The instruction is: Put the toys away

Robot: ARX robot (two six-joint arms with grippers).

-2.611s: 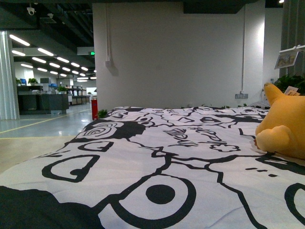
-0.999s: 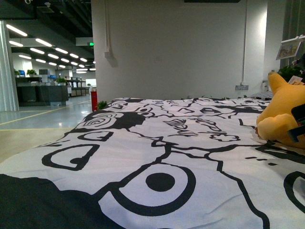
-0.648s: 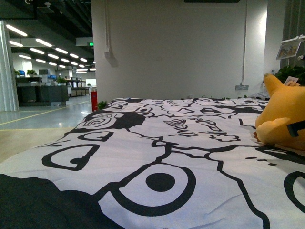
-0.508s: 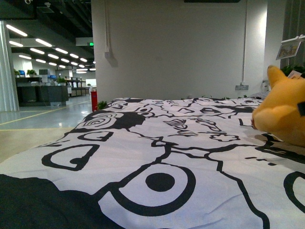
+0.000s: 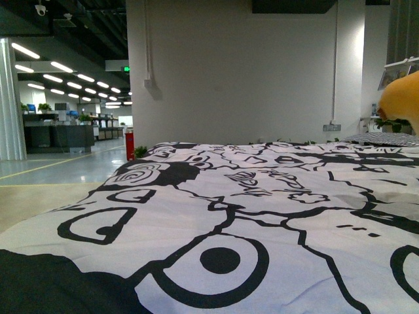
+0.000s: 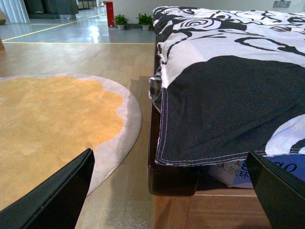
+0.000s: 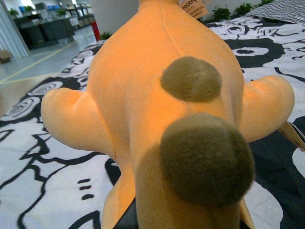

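Note:
The yellow-orange plush toy (image 7: 157, 95) fills the right wrist view, with two brown fuzzy patches, stubby limbs and a small white tag (image 7: 193, 7). It hangs above the black-and-white bedspread (image 7: 43, 157). My right gripper (image 7: 183, 224) is shut on it, its fingers almost wholly hidden under the plush. In the front view only a bit of the toy (image 5: 402, 98) shows at the right edge, raised above the bed. My left gripper (image 6: 176, 191) is open with nothing between its dark fingers (image 6: 59, 195), down beside the bed's corner.
The bedspread (image 5: 222, 216) covers a wide bed with a dark wooden frame (image 6: 171, 179). A round orange rug (image 6: 52, 119) lies on the wood floor beside it. A white wall (image 5: 242, 72), potted plants (image 6: 121, 20) and an open office hall (image 5: 59, 124) lie beyond.
The plush toy has risen off the bedspread at the right and moved up toward the frame's right edge. The camera's view has shifted slightly.

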